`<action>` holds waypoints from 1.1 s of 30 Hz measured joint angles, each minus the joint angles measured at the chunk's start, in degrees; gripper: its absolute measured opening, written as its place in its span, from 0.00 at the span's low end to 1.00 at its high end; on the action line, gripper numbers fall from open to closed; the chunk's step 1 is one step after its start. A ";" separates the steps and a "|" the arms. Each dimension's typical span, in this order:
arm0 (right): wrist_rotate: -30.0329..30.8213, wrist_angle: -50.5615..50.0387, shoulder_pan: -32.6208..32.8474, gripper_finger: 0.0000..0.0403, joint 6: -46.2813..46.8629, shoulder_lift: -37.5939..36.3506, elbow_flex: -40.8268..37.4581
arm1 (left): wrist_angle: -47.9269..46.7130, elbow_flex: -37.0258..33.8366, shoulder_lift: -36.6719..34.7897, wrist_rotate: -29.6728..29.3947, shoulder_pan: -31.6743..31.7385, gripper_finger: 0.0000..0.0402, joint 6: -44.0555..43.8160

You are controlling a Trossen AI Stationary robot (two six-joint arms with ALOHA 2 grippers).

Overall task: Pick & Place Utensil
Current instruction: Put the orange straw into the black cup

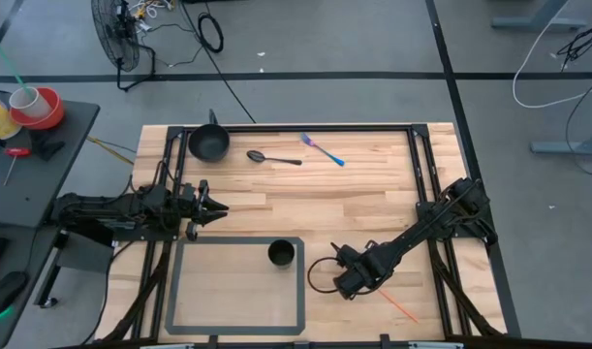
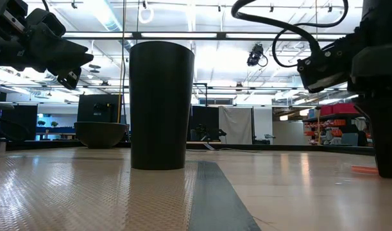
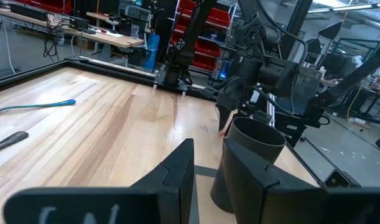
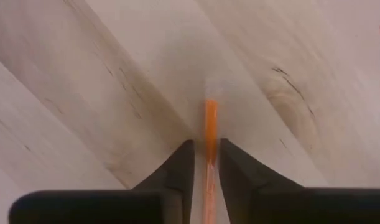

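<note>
A thin orange stick-like utensil (image 1: 399,307) lies on the wooden table at the near right. My right gripper (image 1: 358,282) is down at the table over one end of it, its fingers not yet closed on the stick (image 4: 211,124). My left gripper (image 1: 218,206) is open and empty above the table's left side. A black cup (image 1: 281,253) stands upright on a grey-framed mat (image 1: 179,291). A black spoon (image 1: 272,157) and a blue-and-purple fork (image 1: 322,149) lie flat at the far side. My right gripper has the orange stick between its two part-open fingers, near one end (image 4: 210,142). The fingers point down from above, one on each side of the stick. The stick lies flat on the table, and its free end (image 2: 366,169) rests on the wood.
A black bowl (image 1: 208,143) stands at the far left corner. Black rails (image 1: 421,174) run along the table's sides. A black cable loop (image 1: 320,274) lies beside my right gripper. Bare wood lies in the table's middle (image 1: 315,204).
</note>
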 joint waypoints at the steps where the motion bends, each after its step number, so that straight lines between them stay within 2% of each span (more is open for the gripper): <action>1: 0.04 0.02 0.00 0.16 0.02 0.00 0.00 | 0.00 0.00 0.00 0.00 0.00 0.22 0.00; 12: 0.19 0.11 0.00 0.10 0.00 0.04 -0.07 | 0.00 -0.01 0.00 0.01 0.00 0.22 0.00; 29: 0.00 0.06 -0.04 0.09 0.00 0.09 -0.09 | -0.01 -0.01 0.00 0.01 0.00 0.22 0.00; 33: -0.24 0.11 -0.04 0.07 0.00 0.09 -0.09 | 0.00 -0.01 0.00 0.01 0.00 0.22 0.00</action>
